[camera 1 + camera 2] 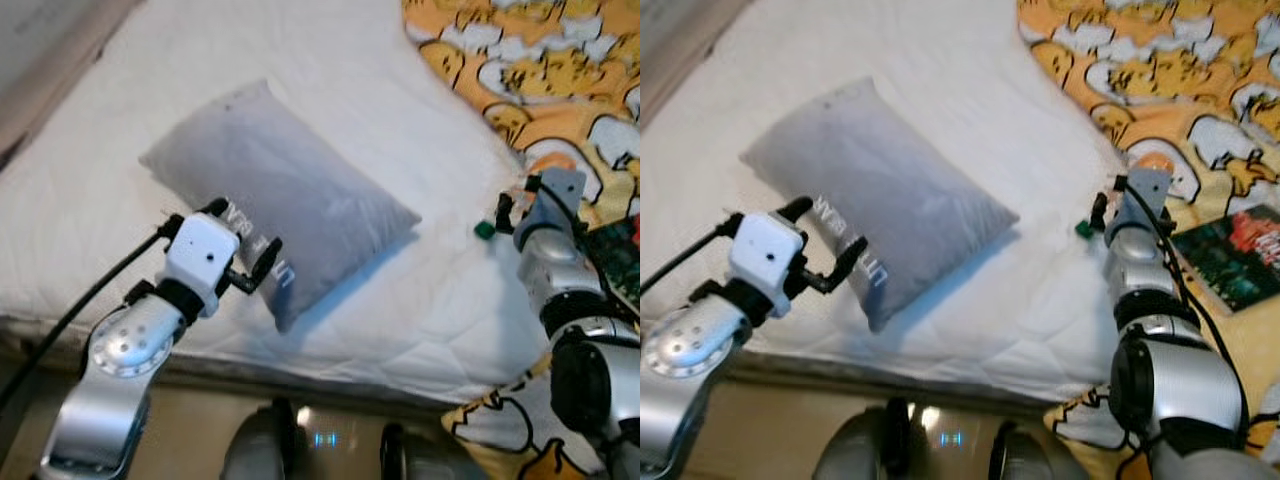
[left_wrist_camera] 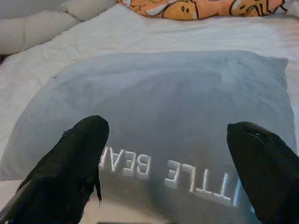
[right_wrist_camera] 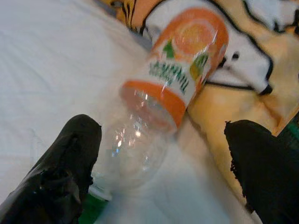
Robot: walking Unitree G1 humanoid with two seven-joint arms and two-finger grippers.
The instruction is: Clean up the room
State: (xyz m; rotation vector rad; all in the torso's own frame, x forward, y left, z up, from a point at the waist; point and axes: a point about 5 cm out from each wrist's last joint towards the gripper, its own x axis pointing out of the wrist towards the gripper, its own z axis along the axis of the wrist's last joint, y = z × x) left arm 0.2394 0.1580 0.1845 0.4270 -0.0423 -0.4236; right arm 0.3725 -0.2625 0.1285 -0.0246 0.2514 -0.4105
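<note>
Both end effectors were spread open: the left end effector (image 2: 163, 163) faced a soft, light pillow (image 2: 159, 121), best pinched at its near edge, the right end effector (image 3: 159, 163) straddled a slippery empty bottle (image 3: 163, 112).

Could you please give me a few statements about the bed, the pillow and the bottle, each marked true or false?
1. A grey pillow lies on the white bed. True.
2. The left gripper is shut on the pillow. False: it is open, at the pillow's near edge.
3. The bottle stands upright. False: it lies on its side.
4. The bottle's label is orange. True.
5. The right gripper is open near the bottle. True.
</note>
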